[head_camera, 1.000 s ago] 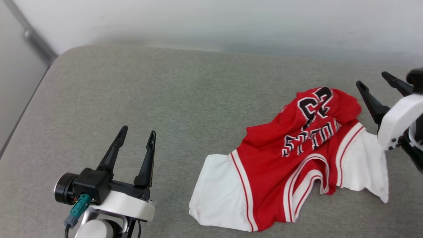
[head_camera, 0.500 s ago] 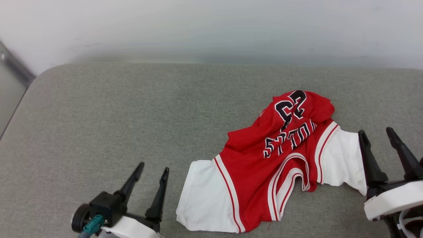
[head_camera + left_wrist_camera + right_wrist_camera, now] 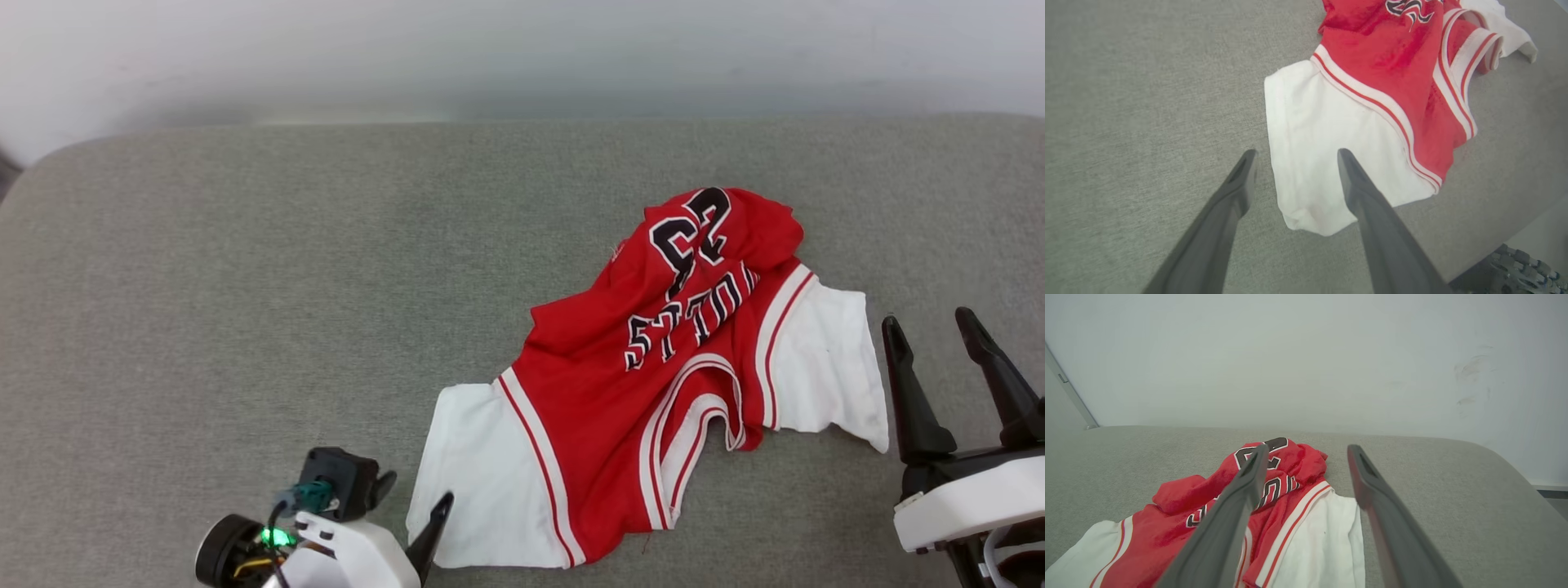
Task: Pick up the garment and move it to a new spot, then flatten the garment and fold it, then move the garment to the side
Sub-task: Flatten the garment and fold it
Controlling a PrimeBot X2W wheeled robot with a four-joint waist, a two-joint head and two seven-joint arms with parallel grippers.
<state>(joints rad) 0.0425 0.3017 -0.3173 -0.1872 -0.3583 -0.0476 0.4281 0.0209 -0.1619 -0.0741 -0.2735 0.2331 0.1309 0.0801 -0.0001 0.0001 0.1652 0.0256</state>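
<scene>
In the head view, which has swung since a moment ago, my left gripper (image 3: 416, 488) has pitched down from pointing up the grey cushion (image 3: 245, 286) to the near corner of the crumpled red jersey (image 3: 620, 384) lying right of centre, while my right gripper (image 3: 927, 318) stands fingers-up beside its right-hand white sleeve (image 3: 824, 359), spread wide and empty. In the left wrist view, the left gripper (image 3: 1296, 153) is spread wide and holds nothing, one finger above the near white sleeve (image 3: 1306, 122) and one above bare cushion. In the right wrist view, I look low between the right gripper's (image 3: 1308, 448) parted fingers across the jersey (image 3: 1159, 539).
</scene>
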